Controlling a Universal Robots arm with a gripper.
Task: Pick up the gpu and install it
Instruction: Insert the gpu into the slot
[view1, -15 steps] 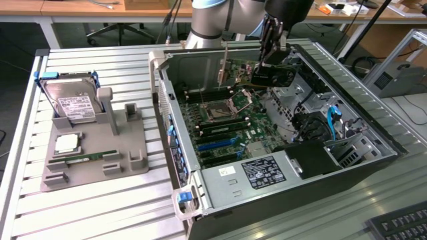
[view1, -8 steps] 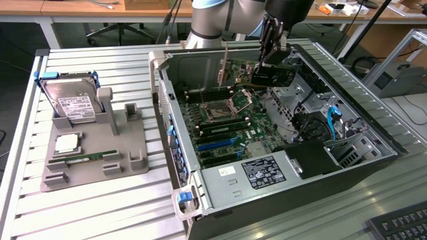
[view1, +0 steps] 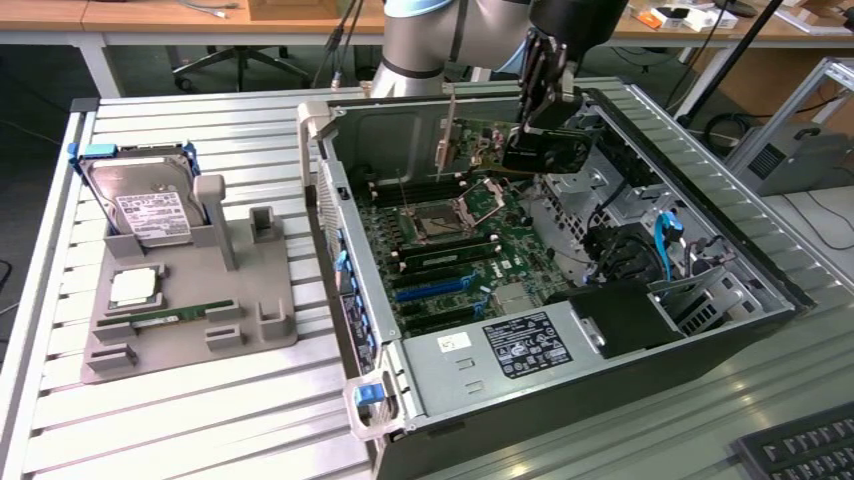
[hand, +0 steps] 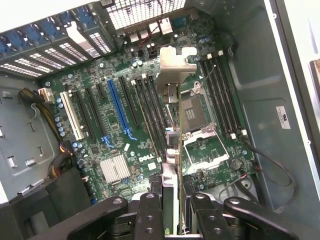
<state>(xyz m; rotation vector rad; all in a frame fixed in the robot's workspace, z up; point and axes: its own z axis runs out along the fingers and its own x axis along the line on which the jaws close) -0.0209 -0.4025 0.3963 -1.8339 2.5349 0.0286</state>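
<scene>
My gripper (view1: 539, 122) hangs over the open computer case (view1: 707, 340), shut on the gpu (view1: 514, 150). The card is held above the motherboard (view1: 447, 255), its silver end bracket (view1: 445, 140) toward the exterior view's left and its black cooler block under the fingers. In the wrist view the gpu (hand: 172, 150) runs edge-on out from between the black fingers (hand: 150, 215), ending in the silver bracket (hand: 175, 65). Below it lie the motherboard (hand: 120, 145), a blue expansion slot (hand: 119, 107) and the processor socket (hand: 192, 112). The card is clear of every slot.
A grey fixture tray (view1: 254, 300) on the slatted table at the exterior view's left holds a silver hard drive (view1: 154, 205), a processor chip (view1: 134, 287) and a memory stick (view1: 174, 315). Case walls, drive bays and cables ring the motherboard. A keyboard (view1: 801, 450) lies at the near right.
</scene>
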